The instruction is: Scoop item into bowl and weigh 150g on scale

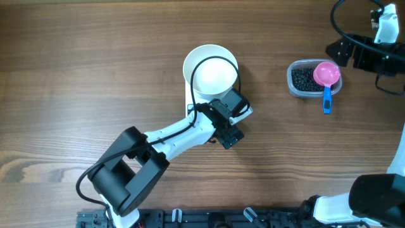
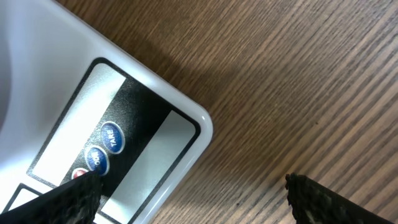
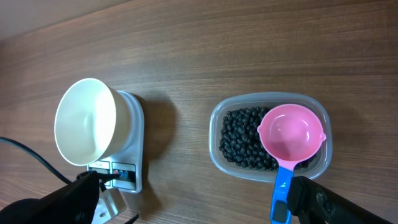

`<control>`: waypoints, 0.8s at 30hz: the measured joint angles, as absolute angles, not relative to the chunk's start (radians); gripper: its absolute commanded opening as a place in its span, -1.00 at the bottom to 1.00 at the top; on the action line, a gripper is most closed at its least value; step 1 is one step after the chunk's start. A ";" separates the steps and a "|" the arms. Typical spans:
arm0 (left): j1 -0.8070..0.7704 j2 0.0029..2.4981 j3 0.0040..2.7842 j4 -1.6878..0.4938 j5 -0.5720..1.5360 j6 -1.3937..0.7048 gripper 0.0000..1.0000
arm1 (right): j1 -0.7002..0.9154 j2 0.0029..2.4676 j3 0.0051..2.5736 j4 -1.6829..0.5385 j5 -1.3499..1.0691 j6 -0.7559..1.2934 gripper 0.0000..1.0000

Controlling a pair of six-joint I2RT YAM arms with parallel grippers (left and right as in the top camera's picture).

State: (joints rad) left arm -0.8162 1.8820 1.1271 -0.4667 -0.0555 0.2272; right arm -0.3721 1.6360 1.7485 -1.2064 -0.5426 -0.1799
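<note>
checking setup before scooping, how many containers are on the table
2. The white bowl sits on the scale mid-table; the clear tub of black beans, pink scoop resting across it, is to its right. None looks hidden.

Scale [image 3: 127, 134] reading: I can't make it out; too small from the right wrist, under my left arm [image 1: 183, 136] overhead.
Red button [image 2: 79, 174]: half behind my left tool [image 2: 196, 198], only its tips in frame.
Beads [image 3: 239, 140]: partly under the pink scoop [image 3: 291, 130].
Scoop handle [image 3: 281, 193]: end cut off below.
Right tool [image 3: 199, 205]: blurred dark fingers, cropped.
</note>
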 measured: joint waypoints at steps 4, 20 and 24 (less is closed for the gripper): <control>-0.816 1.889 1.134 -0.470 -0.059 0.228 1.00 | -0.372 1.636 1.748 -1.207 -0.543 -0.180 1.00; -0.815 1.902 1.147 -0.466 -0.056 0.223 1.00 | -0.372 1.636 1.748 -1.207 -0.543 -0.180 0.99; -0.809 1.905 1.147 -0.443 -0.055 0.223 1.00 | -0.372 1.636 1.748 -1.206 -0.543 -0.180 0.99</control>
